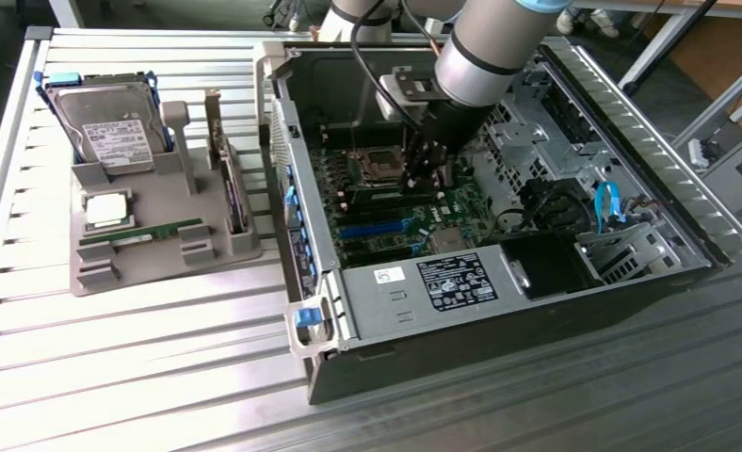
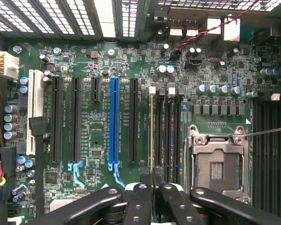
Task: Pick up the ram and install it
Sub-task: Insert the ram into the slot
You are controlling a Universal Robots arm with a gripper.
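An open desktop computer case (image 1: 672, 188) lies on its side on a slatted metal table (image 1: 133, 358), with the green motherboard (image 1: 453, 212) facing up. A grey robot arm reaches down into the case from the far side. Its black gripper (image 1: 419, 184) hangs just above the board, beside the empty silver processor socket (image 1: 371, 162).

The fingers are drawn close together and pinch the ram (image 1: 374, 198), a thin green stick, by its long edge. In the wrist view the gripper (image 2: 152, 180) appears at the edge of the picture, and the ram (image 2: 151, 136) shows edge-on as a narrow pale line running away from the fingertips. It lines up along the outermost black memory slot, the one farthest from the processor socket (image 2: 218, 164) and nearest the long blue expansion slot (image 2: 114, 122). Whether the stick is pressed fully into the slot cannot be told.

Well apart from the case, on the exterior view's left, a grey moulded tray (image 1: 157, 264) sits on the table. At its far end stands a silver hard drive (image 1: 114, 122) with a white label. A square silver processor chip (image 1: 104, 209) lies nearer, and a second ram stick (image 1: 145, 233) rests in a groove just beside the chip.
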